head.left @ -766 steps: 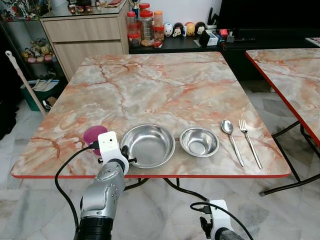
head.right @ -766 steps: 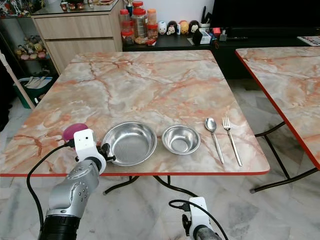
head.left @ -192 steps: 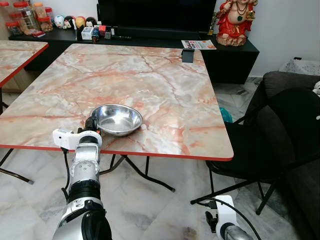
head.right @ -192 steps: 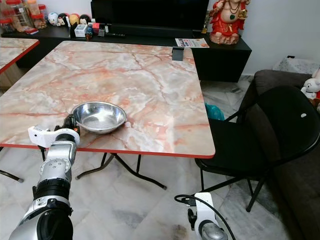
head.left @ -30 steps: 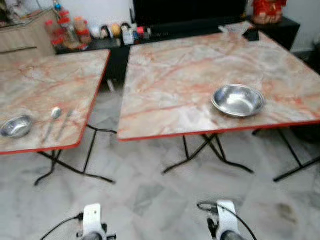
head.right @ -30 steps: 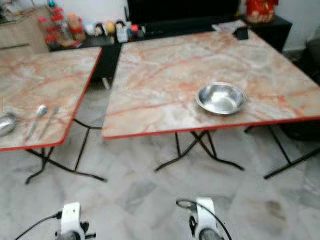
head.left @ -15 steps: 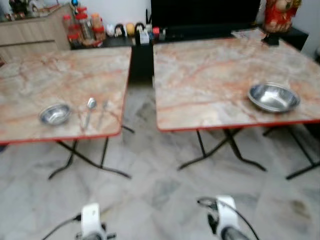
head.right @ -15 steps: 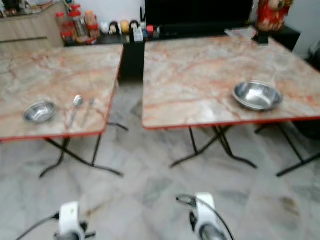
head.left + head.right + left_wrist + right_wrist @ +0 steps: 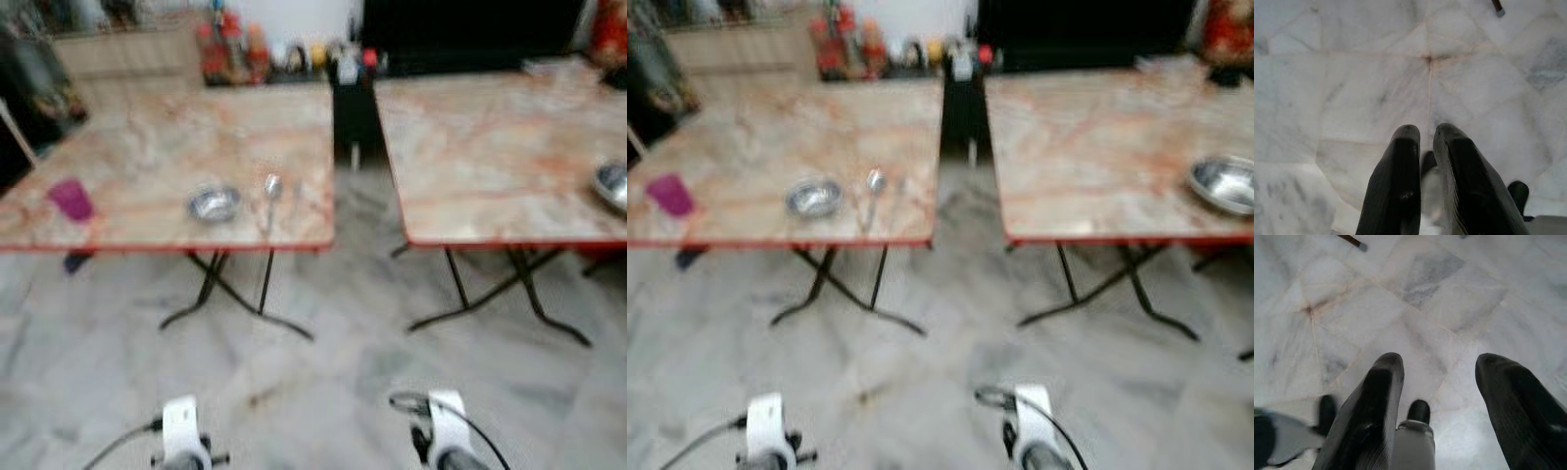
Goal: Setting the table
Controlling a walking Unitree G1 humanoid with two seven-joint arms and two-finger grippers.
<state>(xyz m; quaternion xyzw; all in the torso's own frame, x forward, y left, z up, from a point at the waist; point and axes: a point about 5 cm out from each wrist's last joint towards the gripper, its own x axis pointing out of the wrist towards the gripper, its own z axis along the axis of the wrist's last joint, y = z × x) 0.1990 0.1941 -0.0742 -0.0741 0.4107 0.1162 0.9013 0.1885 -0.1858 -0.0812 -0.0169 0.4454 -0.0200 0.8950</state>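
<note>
Fingers on my left gripper (image 9: 1425, 161) sit nearly together with nothing between them, while my right gripper (image 9: 1437, 396) has its fingers spread wide, also empty; both arms hang low over the pale marble floor (image 9: 1352, 73). Ahead, through a blurred head view, I see two marble-patterned tables with a gap between them. On the left table (image 9: 176, 137) a small steel bowl (image 9: 214, 204) sits near the front edge, with a spoon (image 9: 271, 189) just beside it and what I take to be a fork next to that, though the blur makes it hard to be sure. A purple cup (image 9: 71, 199) stands well apart from them toward that table's left side. On the right table (image 9: 1097, 127) a large steel bowl (image 9: 1225, 183) rests near the middle of the front edge. I judge the setting barely begun: one bowl is in place on the right table, and the small bowl, cutlery and cup are left to carry across.
</note>
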